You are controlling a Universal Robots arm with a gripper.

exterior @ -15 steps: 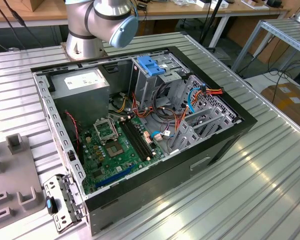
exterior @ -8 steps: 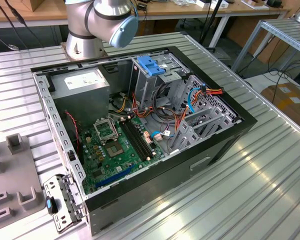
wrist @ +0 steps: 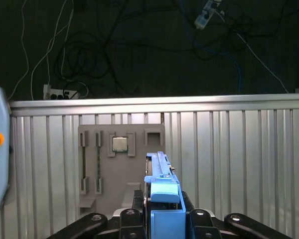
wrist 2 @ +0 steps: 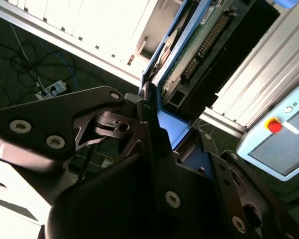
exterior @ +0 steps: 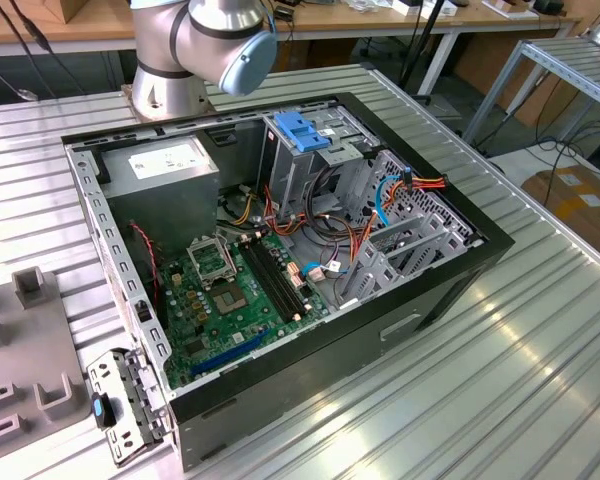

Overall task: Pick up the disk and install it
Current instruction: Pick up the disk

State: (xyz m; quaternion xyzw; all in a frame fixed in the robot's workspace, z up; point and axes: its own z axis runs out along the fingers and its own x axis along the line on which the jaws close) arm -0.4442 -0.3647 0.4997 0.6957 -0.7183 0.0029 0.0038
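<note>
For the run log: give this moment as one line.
tool: shut on disk | disk: held above ribbed table | computer case: open

Exterior view high, angled down on open case [exterior: 310, 385] — both wrist views close behind gripper [wrist: 164, 221], sharing disk [wrist: 162, 181].

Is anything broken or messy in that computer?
Nothing looks broken or spilled. The computer lies on its side on the table with its cover off, and its orange and blue wires sit in a loose tangle. The disk is out of the computer, clamped on edge in the gripper in the first wrist view.
</note>
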